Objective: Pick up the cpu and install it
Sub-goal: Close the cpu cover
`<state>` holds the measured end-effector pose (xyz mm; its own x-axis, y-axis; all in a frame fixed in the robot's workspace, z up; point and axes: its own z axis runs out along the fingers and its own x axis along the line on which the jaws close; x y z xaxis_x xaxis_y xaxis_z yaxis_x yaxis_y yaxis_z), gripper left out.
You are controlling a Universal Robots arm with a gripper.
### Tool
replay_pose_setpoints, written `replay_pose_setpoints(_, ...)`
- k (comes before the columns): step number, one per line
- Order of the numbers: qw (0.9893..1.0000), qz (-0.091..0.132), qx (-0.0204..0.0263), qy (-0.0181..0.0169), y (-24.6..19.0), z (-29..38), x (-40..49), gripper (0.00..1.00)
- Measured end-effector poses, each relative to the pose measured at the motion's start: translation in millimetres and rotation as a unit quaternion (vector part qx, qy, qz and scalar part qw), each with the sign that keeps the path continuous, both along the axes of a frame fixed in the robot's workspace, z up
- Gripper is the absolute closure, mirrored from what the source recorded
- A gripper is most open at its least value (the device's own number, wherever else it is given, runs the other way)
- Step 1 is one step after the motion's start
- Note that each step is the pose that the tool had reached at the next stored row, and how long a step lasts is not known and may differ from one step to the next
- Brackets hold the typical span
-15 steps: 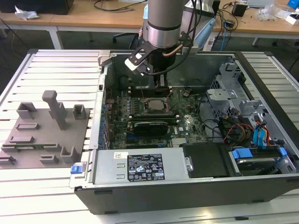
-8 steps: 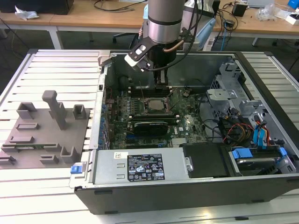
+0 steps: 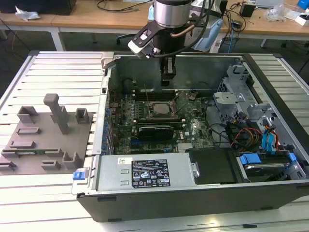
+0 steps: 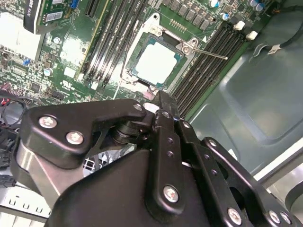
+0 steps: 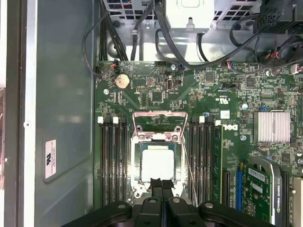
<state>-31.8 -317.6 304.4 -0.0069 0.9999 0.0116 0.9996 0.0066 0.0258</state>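
Note:
The cpu [image 5: 157,163] is a pale silver square lying flat in the motherboard socket, also seen as cpu [image 4: 156,63] and cpu [image 3: 161,110]. The socket's metal frame [image 5: 160,124] is swung open beside it, and a thin lever [image 5: 189,165] runs along one side. My gripper [image 5: 162,182] hangs well above the board, its two black fingers pressed together with nothing between them. In the exterior view the gripper [image 3: 167,77] is inside the open computer case, over the board's far part. In the second wrist view the gripper [image 4: 159,98] points at the socket's rim.
A long black card [image 3: 155,130] lies across the board nearer the case's front. Memory slots [image 5: 112,161] flank the socket. The power supply [image 3: 145,173], drive cages [image 3: 241,92] and cables [image 3: 241,133] crowd the case. A grey fixture [image 3: 48,135] sits at the exterior view's left.

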Motion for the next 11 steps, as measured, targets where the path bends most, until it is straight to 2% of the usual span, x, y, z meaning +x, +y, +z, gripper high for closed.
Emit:
replay_pose_setpoints(3, 1.0, 0.0, -0.0002, 0.0001, 0.0, 0.2, 1.5, 0.89)
replay_pose_setpoints(6, 1.0, 0.0, -0.0001, 0.0005, -0.1, 0.0, 15.2, 0.89)
replay_pose_setpoints(11, 1.0, 0.0, 0.0, 0.0012, -0.1, 0.0, 26.4, 0.89)
